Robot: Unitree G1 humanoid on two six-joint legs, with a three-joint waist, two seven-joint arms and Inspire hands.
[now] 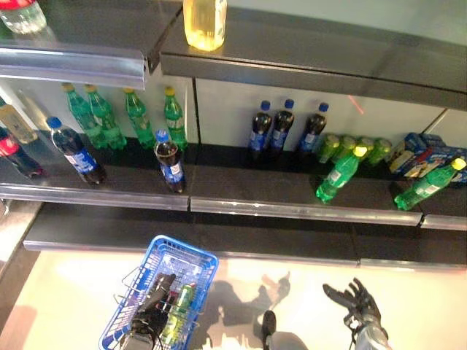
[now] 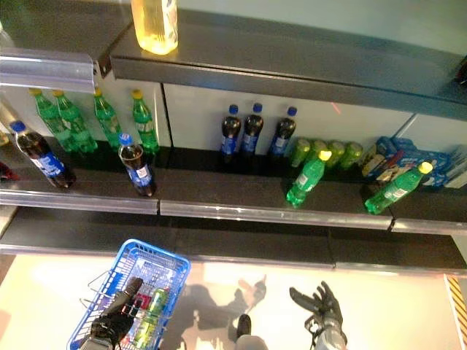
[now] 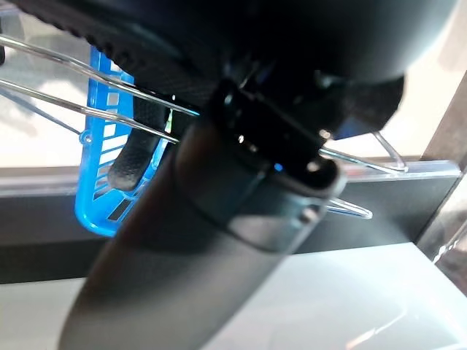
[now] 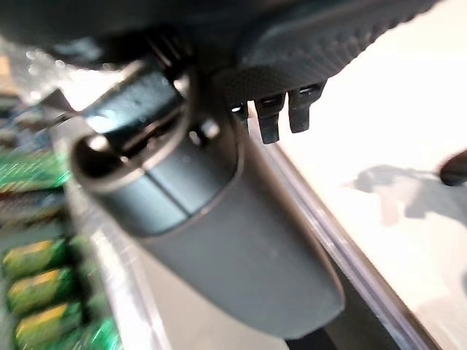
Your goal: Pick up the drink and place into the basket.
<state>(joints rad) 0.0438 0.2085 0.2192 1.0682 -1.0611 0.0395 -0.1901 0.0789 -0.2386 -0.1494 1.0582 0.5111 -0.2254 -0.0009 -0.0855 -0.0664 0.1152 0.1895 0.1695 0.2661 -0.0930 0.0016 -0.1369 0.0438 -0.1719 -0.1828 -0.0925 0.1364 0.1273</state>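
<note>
A blue plastic basket (image 1: pixel 191 257) with wire handles hangs low at the left, in front of the shelves. My left hand (image 1: pixel 152 305) sits over it, its fingers curled round the wire handle (image 3: pixel 66 102). A green drink can (image 1: pixel 177 312) lies inside the basket next to that hand. Low on the right, my right hand (image 1: pixel 355 299) hovers above the pale floor with its fingers spread and nothing in it. It is well below the shelf of drinks.
The middle shelf (image 1: pixel 241 206) carries dark cola bottles (image 1: pixel 169 162), upright green bottles (image 1: pixel 137 117), two more green bottles (image 1: pixel 338 175), green cans (image 1: pixel 330 146) and blue cartons (image 1: pixel 419 154). A yellow drink bottle (image 1: pixel 204 23) stands on the top shelf.
</note>
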